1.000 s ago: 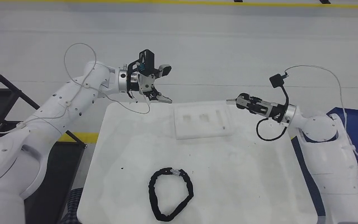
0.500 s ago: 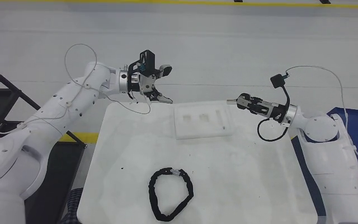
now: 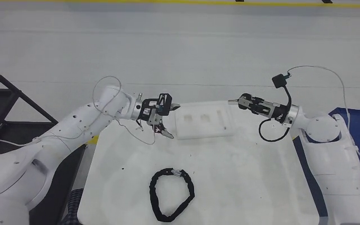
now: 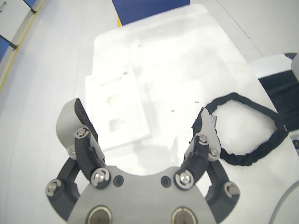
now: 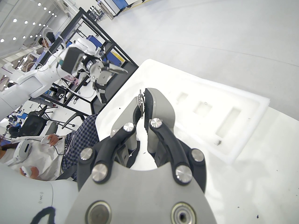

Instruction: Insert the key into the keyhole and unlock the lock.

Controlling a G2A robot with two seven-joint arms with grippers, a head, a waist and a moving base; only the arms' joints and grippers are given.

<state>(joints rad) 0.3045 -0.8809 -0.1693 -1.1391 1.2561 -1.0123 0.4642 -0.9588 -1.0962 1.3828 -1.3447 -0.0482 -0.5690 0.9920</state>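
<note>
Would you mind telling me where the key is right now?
The key is pinched in the right gripper, held at the far right corner of the white foam tray.

Both arms are white-shelled: the left arm (image 3: 79, 121) carries a looped thin white cable (image 3: 107, 77), the right arm (image 3: 315, 126) a black cable (image 3: 260, 130) and small black box (image 3: 278, 80). The left gripper (image 4: 140, 108) and right gripper (image 5: 143, 99) have grey plates (image 4: 140, 199), black linkages (image 4: 81, 150), silver screws (image 4: 100, 176) and ribbed black pads (image 4: 85, 117).
</note>
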